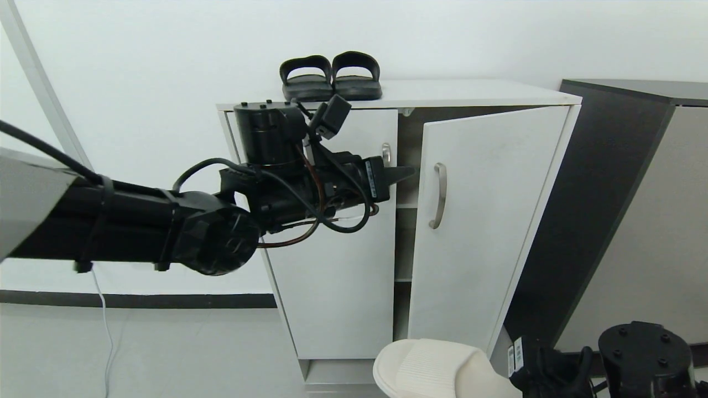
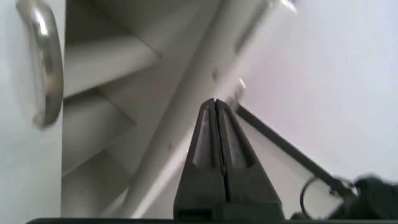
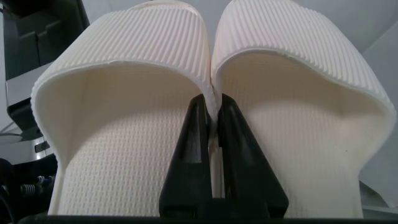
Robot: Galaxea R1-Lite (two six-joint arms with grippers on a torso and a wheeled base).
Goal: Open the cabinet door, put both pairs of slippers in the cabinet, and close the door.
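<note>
The white cabinet point(image 1: 487, 91) has its right door point(image 1: 487, 232) ajar and its left door point(image 1: 337, 287) closed. A pair of black slippers point(image 1: 331, 76) rests on the cabinet top. My left gripper point(image 1: 408, 172) is shut and empty, with its tip in the gap between the doors, at the height of the upper shelf. In the left wrist view the left gripper point(image 2: 215, 104) points past the left door's metal handle point(image 2: 45, 62) toward the shelves point(image 2: 106, 59). My right gripper point(image 3: 213, 102) is shut on the inner walls of the white slippers point(image 3: 124, 124), held low before the cabinet point(image 1: 437, 367).
A dark cabinet point(image 1: 603, 182) with a grey side stands close to the right of the open door. A white wall with a black baseboard point(image 1: 138, 300) lies to the left. A thin cable point(image 1: 105, 326) runs down the wall and across the floor.
</note>
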